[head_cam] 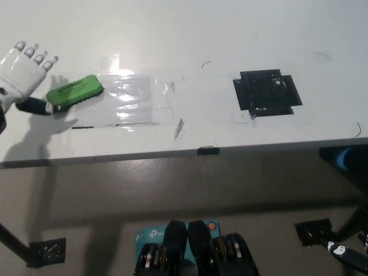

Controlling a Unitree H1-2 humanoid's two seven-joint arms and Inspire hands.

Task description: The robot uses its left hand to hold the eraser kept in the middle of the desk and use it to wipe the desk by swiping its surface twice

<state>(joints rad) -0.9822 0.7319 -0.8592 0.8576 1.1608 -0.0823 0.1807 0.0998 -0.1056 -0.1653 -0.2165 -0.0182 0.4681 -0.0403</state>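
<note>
A: So, where is the eraser found?

B: The green eraser [75, 90] is seen at the upper left of the frame, lying flat on the white desk [190, 34], its long side tilted slightly up toward the right. Its right end is set at the left edge of a shiny strip of clear tape [135, 98] stuck to the desktop.

A: And how is the left hand placed?

B: The white left hand [23, 72] is seen at the far left edge of the frame, just beside the eraser's left end. Its fingers [35, 56] are spread apart and pointed toward the top of the frame, and nothing is clasped in them. A dark thumb tip [40, 106] is seen right at the eraser's lower left corner; whether it is touching cannot be told.

A: Is the right hand shown?

B: No black hand is seen over the desk.

A: What else is marked on the desk?

B: A square patch of black tape [266, 93] is seen right of centre, well apart from the eraser, and a small black tab [208, 150] is fixed on the desk's near edge.
</note>
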